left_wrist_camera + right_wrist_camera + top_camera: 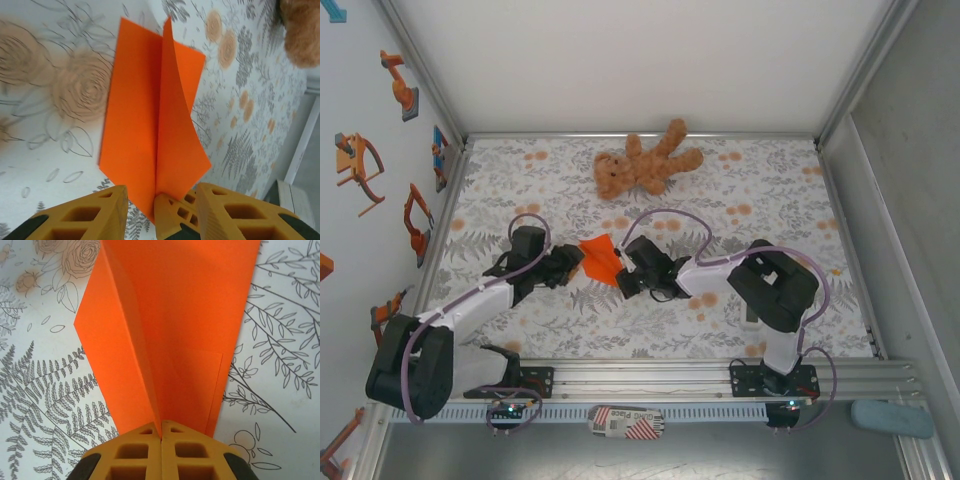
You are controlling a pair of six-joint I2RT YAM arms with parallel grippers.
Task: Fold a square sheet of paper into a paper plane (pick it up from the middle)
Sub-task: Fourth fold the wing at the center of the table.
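The orange sheet of paper (599,257) lies mid-table, folded along a centre crease into a narrow pointed outline. In the right wrist view the paper (185,315) has one flap flat on the cloth and its crease standing up between my pressed-together fingers. My right gripper (161,434) is shut on that crease; from above, the right gripper (623,272) is at the paper's right edge. My left gripper (576,262) is at the paper's left edge. In the left wrist view the left gripper (161,192) is open, straddling the raised flap of paper (135,115) and the right gripper's fingers (172,212).
A brown teddy bear (645,165) lies at the back centre, beyond the paper, and the bear (302,30) also edges into the left wrist view. A small white and red gadget (627,421) and a blue-grey pad (892,417) rest at the front rail. Enclosure walls surround the floral tablecloth (770,200).
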